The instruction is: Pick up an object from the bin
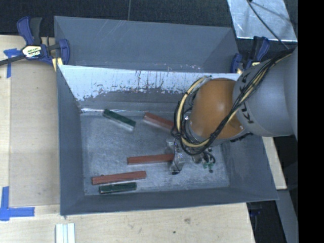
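Presently, the pick is not complete: every visible thing lies flat on the floor of the bin (pixel 152 49), and nothing can be confirmed as lifted. The gripper (pixel 176 165) is low in the bin, at the right end of the middle red-brown bar (pixel 147 160), which lies roughly level near the centre of the floor. By position, this bar is the likeliest candidate for the pick. Contact between the gripper and the bar end cannot be verified, because the two overlap. The state of the claw, spread or pressed together, cannot be told. What is left, as a judgement, is to close on a thing, raise it and clear the bin walls. The upper red-brown bar (pixel 157 120) lies near the back wall, its right end hidden behind the cables (pixel 182 120) and the orange cover (pixel 215 108). The upper dark green bar (pixel 119 118) lies to its left. The lower red-brown bar (pixel 119 177) and the lower dark green bar (pixel 117 188) lie just beside each other near the front wall, well apart from the gripper. The floor beneath the wrist is hidden.
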`<state>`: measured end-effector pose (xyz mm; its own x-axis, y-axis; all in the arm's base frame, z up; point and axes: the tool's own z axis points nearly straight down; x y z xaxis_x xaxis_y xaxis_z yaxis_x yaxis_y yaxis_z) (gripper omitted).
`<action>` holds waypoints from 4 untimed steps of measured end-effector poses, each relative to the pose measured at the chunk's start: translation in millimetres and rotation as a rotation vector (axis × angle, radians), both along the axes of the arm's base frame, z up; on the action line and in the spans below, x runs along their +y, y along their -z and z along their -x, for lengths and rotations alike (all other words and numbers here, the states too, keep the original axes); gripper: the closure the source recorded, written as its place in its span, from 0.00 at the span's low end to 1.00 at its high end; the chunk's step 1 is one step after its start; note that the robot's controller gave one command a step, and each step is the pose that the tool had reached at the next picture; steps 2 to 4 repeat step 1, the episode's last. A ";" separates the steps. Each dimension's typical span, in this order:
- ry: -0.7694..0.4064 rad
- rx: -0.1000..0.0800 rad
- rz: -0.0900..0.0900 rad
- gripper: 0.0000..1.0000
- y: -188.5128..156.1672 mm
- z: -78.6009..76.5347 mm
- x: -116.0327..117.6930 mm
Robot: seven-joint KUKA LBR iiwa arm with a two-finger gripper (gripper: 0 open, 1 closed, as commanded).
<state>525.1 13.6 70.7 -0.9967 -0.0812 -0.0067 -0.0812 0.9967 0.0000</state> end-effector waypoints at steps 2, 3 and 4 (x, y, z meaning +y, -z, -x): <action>-0.241 -0.003 0.002 1.00 -130.5 26.2 1.6; -0.241 -0.003 0.002 1.00 -130.5 26.2 1.6; -0.241 -0.003 0.002 1.00 -130.5 26.2 1.6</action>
